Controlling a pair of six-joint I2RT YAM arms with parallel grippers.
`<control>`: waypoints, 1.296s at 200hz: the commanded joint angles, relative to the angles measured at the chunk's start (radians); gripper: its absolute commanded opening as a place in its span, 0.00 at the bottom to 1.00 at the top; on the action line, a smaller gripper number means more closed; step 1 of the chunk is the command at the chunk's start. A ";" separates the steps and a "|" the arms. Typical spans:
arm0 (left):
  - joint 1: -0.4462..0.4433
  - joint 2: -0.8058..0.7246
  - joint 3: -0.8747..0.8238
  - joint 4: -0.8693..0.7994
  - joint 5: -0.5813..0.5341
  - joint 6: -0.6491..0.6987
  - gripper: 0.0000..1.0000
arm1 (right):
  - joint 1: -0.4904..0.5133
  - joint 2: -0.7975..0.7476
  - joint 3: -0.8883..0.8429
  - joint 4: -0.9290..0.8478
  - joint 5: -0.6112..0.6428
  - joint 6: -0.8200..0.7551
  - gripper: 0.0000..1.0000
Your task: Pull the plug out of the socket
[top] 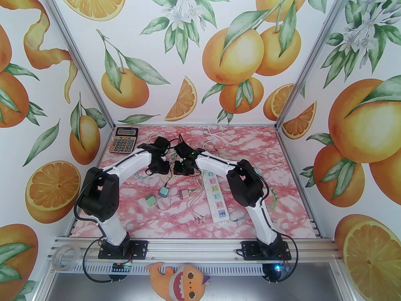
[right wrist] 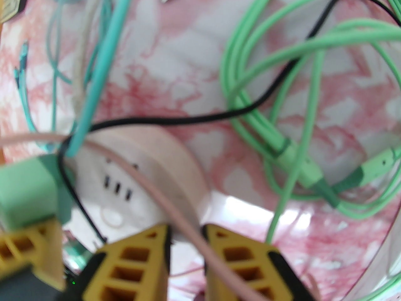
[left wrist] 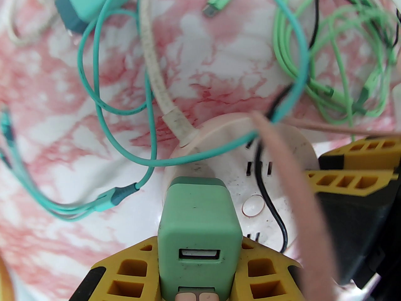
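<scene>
Orange-print walls are boxing in a pink marbled table (top: 150, 212). Seen from above, the left arm (top: 125, 165) and right arm (top: 216, 165) are both reaching toward the middle of the frame, their wrists almost meeting over a tangle of cables.

From the left wrist, the green plug (left wrist: 194, 208) is sitting at lower centre, seated in the near edge of a round pale socket (left wrist: 225, 130). The left pincer (left wrist: 199, 243) is pinching the plug, with one yellow finger pressing each flank, so this arm is the one placed to pull. The plug's long axis is running from the socket straight down the frame into the pincer. The pull, I judge, is needing to go back along that line. At the right edge, the right pincer (left wrist: 315, 165) is meeting the socket's rim.

From the right wrist, its fingers (right wrist: 134, 262) are sitting nearly together at the bottom of the frame, with a pink cable (right wrist: 163, 198) threading the gap and the tips at the socket. Whether they are gripping the rim I cannot tell. The plug is showing at the left edge.
</scene>
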 commanded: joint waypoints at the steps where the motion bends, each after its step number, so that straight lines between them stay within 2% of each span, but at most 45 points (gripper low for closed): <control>1: 0.074 -0.009 0.032 -0.022 0.134 -0.045 0.14 | 0.001 0.103 -0.053 -0.178 0.090 -0.027 0.23; 17: 0.081 -0.009 0.034 -0.020 0.144 -0.040 0.14 | 0.001 0.102 -0.054 -0.178 0.093 -0.029 0.23; 53: 0.041 -0.017 0.022 -0.022 0.077 -0.018 0.15 | 0.001 0.101 -0.053 -0.177 0.088 -0.027 0.23; 123: -0.152 0.041 0.049 -0.082 -0.218 0.052 0.15 | 0.011 0.115 -0.043 -0.176 0.078 -0.027 0.23; 167: -0.172 0.044 0.056 -0.086 -0.233 0.061 0.15 | 0.013 0.118 -0.041 -0.183 0.083 -0.028 0.23; 186: -0.154 0.037 0.067 -0.092 -0.194 0.056 0.14 | 0.013 0.118 -0.044 -0.183 0.085 -0.030 0.23; 229: -0.010 -0.003 0.059 -0.075 0.044 -0.004 0.14 | 0.013 0.114 -0.047 -0.183 0.087 -0.030 0.23; 259: 0.065 -0.012 0.059 -0.083 0.114 -0.021 0.14 | 0.013 0.111 -0.050 -0.184 0.090 -0.031 0.23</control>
